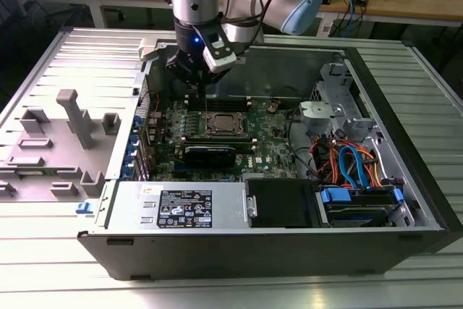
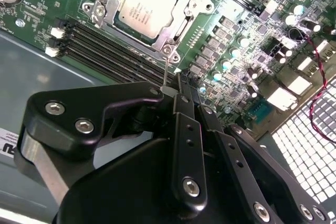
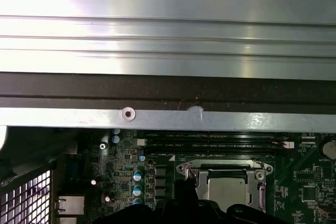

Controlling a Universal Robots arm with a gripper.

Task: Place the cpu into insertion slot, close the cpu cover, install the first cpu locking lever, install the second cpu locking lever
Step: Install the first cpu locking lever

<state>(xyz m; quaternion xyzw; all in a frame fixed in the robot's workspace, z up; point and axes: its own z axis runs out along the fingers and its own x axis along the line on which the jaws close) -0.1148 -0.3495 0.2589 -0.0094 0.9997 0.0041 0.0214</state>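
The cpu (image 2: pixel 143 4) lies silver side up in the insertion slot (image 1: pixel 226 125) on the green board. The cpu cover (image 2: pixel 185 13) is down flat around it. A thin wire locking lever (image 2: pixel 166 72) rises from the socket's corner, and its upper end meets the tips of my gripper (image 2: pixel 176 94). The black fingers are shut together; I cannot tell whether the lever is pinched or only touched. In the exterior view my gripper (image 1: pixel 201 94) hangs just behind the socket, over the memory slots. The first wrist view shows the cpu (image 3: pixel 226 188) under its cover.
Black memory slots (image 2: pixel 100 43) run beside the socket. A black heatsink card (image 1: pixel 210 154) lies in front of it. The case's rear wall (image 3: pixel 168 116) is close behind my gripper. Cables and a drive cage (image 1: pixel 354 164) fill the exterior view's right. A power supply (image 1: pixel 181 208) sits at the front.
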